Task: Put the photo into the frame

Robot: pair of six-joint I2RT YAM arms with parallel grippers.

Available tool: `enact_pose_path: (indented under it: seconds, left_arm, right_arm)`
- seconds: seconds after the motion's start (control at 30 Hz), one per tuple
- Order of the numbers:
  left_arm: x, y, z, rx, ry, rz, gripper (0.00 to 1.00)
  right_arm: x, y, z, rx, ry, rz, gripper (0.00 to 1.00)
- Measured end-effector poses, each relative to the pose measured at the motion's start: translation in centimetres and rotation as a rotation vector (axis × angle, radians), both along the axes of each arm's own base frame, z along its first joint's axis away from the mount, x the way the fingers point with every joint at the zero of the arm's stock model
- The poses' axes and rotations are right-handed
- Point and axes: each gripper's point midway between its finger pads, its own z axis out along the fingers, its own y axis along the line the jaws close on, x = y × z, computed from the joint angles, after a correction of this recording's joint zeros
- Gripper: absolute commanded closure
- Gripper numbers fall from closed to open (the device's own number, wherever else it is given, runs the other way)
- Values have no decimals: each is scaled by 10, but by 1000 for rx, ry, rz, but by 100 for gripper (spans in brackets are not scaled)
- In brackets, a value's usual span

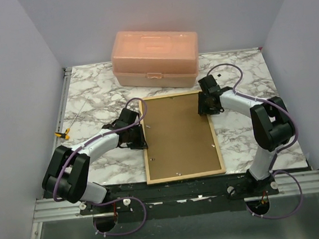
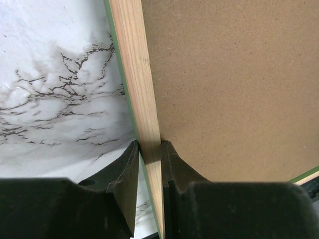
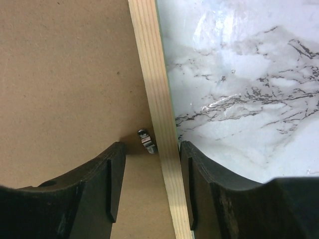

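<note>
Lying back-up on the marble bench (image 1: 89, 92), the thin pale-wood, green-edged rectangular frame (image 1: 185, 176) runs lengthwise from the arms toward the peach plastic box (image 1: 155, 58). The left hand (image 2: 149, 148) pinches its left rail; the right hand (image 3: 152, 149) straddles the right rail, jaws apart.

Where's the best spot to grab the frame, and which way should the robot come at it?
Grab a long side rail of the frame, coming down from above. It lies flat, back up, and the pale wood rail is narrow, so one finger fits outside over the table and one inside over the backing board. The left gripper pinches it this way.
</note>
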Motion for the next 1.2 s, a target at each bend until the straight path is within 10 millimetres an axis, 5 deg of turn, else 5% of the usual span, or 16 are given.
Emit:
enact_pose_path:
  seconds: [0.1,0.3,0.5,0.77,0.83,0.9,1.0,1.2]
  left_arm:
    - [0,0,0,0,0,0,93]
    - [0,0,0,0,0,-1,94]
    - [0,0,0,0,1,-1,94]
    - [1,0,0,-1,-3,0,94]
    - [1,0,0,-1,-3,0,94]
    - [1,0,0,-1,-3,0,94]
    - [1,0,0,-1,-2,0,94]
    - [1,0,0,-1,-2,-1,94]
  right_arm:
    - [4,-3,0,-20,-8,0,58]
    - [8,-6,1,-42,-14,0,58]
    - [10,-11,1,-62,-13,3,99]
    - [12,-14,3,-78,-19,23,100]
    - [12,-14,3,-78,-20,24,96]
    - [12,-14,4,-77,-21,24,74]
    - [12,-12,5,-64,-21,19,58]
    - [8,-10,15,-43,-28,13,45]
